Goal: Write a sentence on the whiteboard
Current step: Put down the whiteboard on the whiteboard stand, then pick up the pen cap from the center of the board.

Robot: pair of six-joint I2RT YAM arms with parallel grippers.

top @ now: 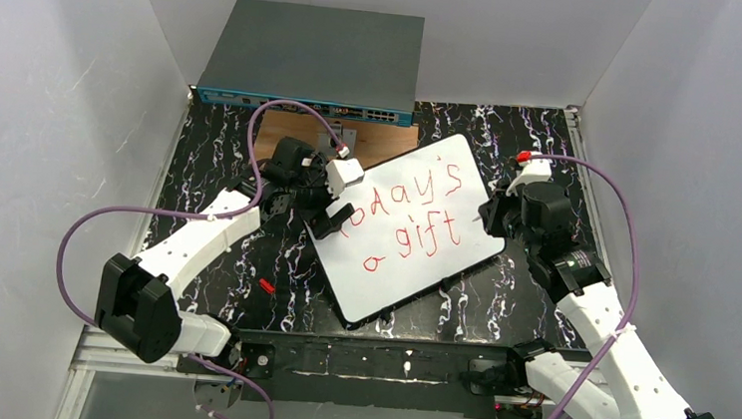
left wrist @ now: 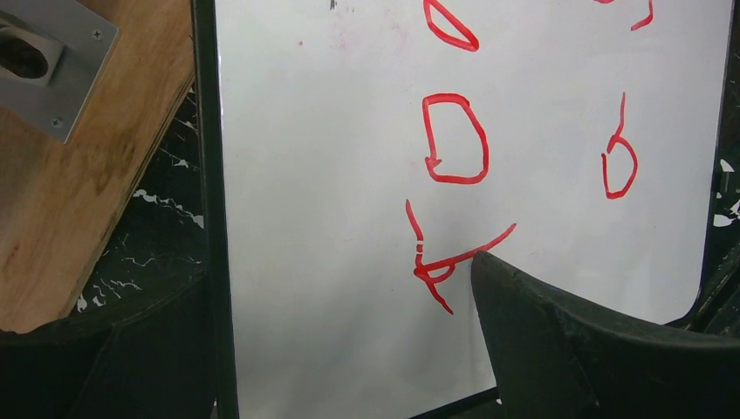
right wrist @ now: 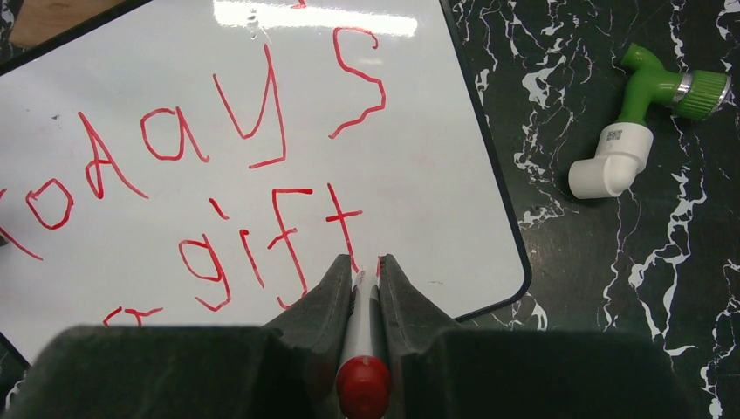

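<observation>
Right gripper (right wrist: 366,264) clamped on red marker (right wrist: 360,336), tip over whiteboard (top: 412,268). Board lies flat and skewed, mid table (top: 201,156). Left gripper (top: 331,216) fingers apart at board's left edge.

We see bright, even light from overhead in all three views. In the right wrist view a white band of glare lies along the top of the whiteboard (right wrist: 419,218) and washes out the stroke there. The red writing is sharp, but the dark fingers (right wrist: 323,297) and the marker (right wrist: 362,384) cap at the bottom edge are blurred. In the left wrist view the near fingers (left wrist: 593,349) look dim and grainy. From the top, shadows on the black surface (top: 201,156) are faint.
</observation>
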